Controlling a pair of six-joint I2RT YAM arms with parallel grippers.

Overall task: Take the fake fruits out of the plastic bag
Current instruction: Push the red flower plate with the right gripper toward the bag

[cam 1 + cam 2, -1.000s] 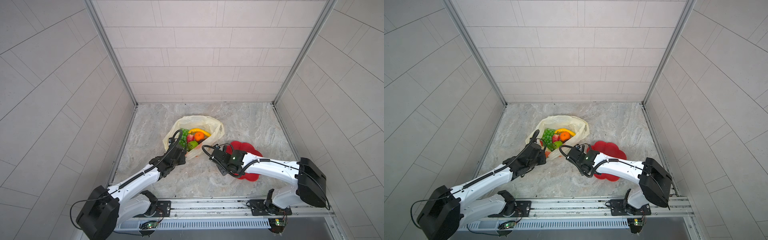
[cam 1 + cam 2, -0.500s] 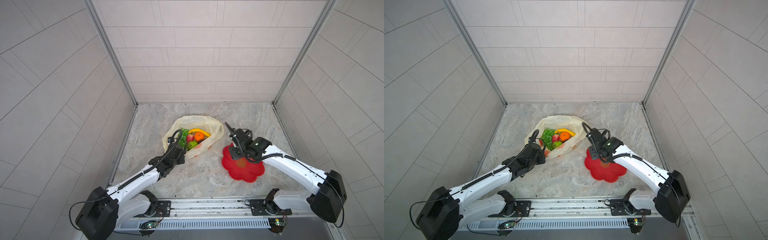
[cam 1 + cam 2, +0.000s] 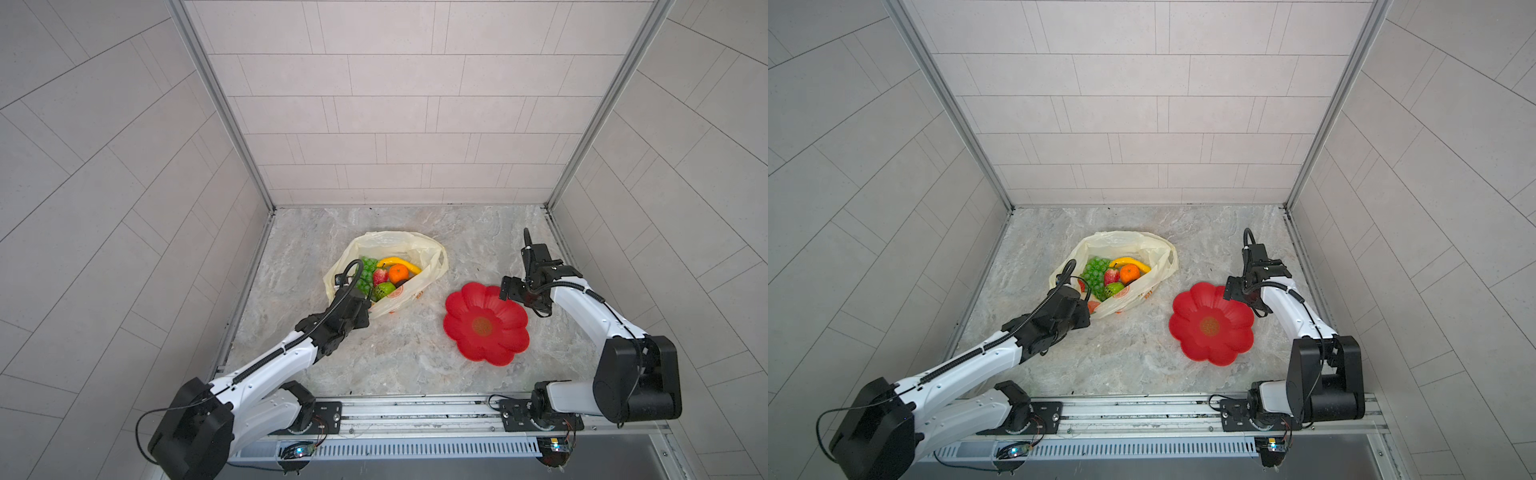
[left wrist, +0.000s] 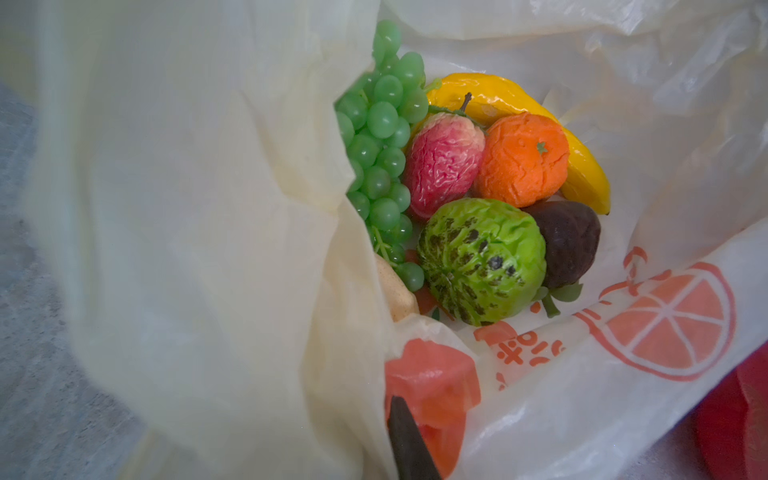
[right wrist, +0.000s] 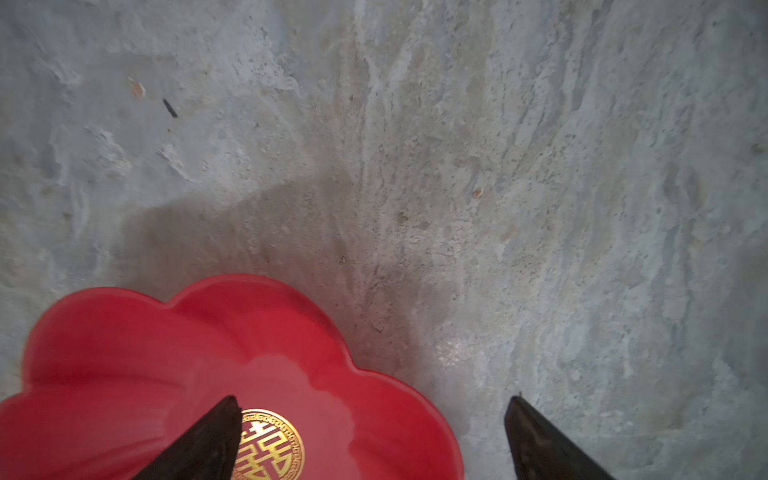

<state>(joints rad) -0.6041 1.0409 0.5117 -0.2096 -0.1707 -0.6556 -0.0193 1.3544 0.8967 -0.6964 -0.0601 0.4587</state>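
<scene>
The plastic bag (image 3: 399, 245) lies open on the tabletop (image 3: 395, 357), with the fake fruits (image 4: 453, 166) heaped inside it (banana (image 4: 582, 174), grapes (image 4: 382, 120), orange (image 4: 519, 162) among them). The left pincer (image 3: 362, 300) is nearly closed, pinching the bag's near rim. The right pincer (image 5: 374, 405) gapes wide and empty above the edge of the red plate (image 3: 498, 345).

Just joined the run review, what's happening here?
The left gripper pinches the near rim of the plastic bag, whose mouth lies open. All the fake fruits in view sit inside it. The right gripper hangs over the edge of the red plate, jaws wide open and empty. No fruit is out yet.
</scene>
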